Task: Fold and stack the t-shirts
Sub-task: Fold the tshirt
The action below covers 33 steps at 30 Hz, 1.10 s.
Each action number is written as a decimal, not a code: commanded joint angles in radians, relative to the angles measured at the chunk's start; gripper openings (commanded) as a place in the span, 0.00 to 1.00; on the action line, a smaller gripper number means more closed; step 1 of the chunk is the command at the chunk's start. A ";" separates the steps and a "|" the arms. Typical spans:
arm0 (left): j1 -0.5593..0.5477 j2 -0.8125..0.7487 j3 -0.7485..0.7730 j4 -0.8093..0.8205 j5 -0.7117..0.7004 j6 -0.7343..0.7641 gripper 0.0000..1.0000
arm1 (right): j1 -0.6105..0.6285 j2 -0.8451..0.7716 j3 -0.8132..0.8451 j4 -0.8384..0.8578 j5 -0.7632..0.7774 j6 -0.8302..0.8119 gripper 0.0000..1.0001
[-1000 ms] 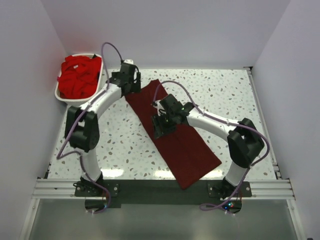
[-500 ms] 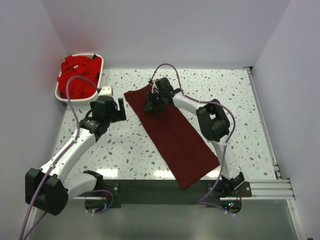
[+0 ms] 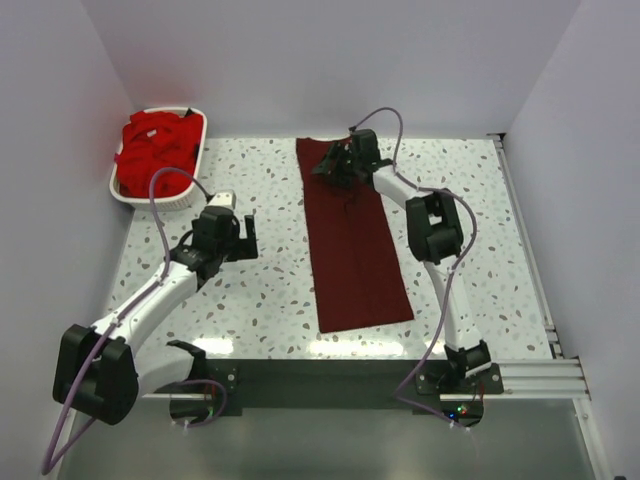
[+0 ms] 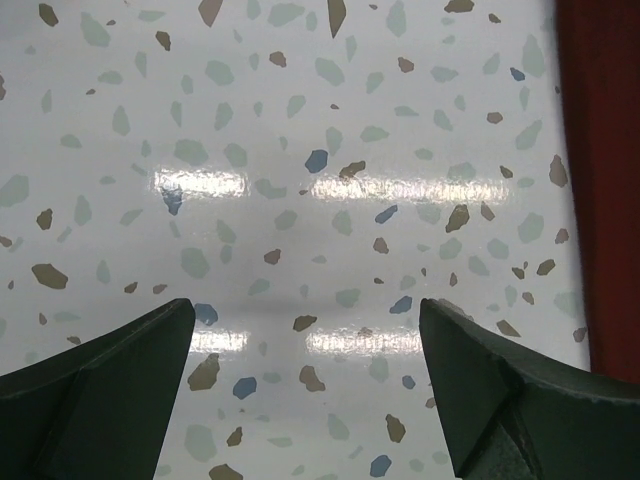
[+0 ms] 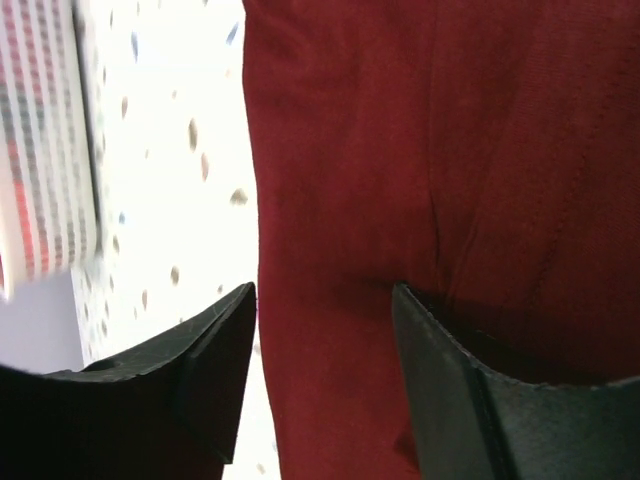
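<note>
A dark maroon t-shirt lies flat on the table as a long folded strip, running from the far edge toward the near side. My right gripper is at its far end, low over the cloth. In the right wrist view the gripper is open over the shirt, with its left finger at the cloth's edge. My left gripper is open and empty over bare table left of the shirt. In the left wrist view the shirt's edge shows at the right. Bright red t-shirts are piled in the basket.
The white slotted basket stands at the far left corner; its wall also shows in the right wrist view. White walls close in the speckled table on the left, back and right.
The maroon shirt has swung from a diagonal to lie nearly straight front to back. My right gripper moved to its far end. My left arm pulled back from the shirt toward the near side.
</note>
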 commanded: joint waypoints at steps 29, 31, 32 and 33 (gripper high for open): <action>-0.483 0.251 0.038 -0.079 0.210 -0.416 0.84 | -0.068 -1.245 -1.252 -0.619 0.224 -0.295 0.54; -0.508 0.296 0.061 -0.086 0.206 -0.430 0.82 | -0.060 -1.262 -1.309 -0.604 0.189 -0.278 0.53; -0.528 0.309 0.070 -0.091 0.201 -0.434 0.81 | -0.060 -1.262 -1.322 -0.601 0.184 -0.269 0.53; -0.536 0.335 0.081 -0.097 0.197 -0.437 0.77 | -0.057 -1.264 -1.332 -0.599 0.178 -0.264 0.52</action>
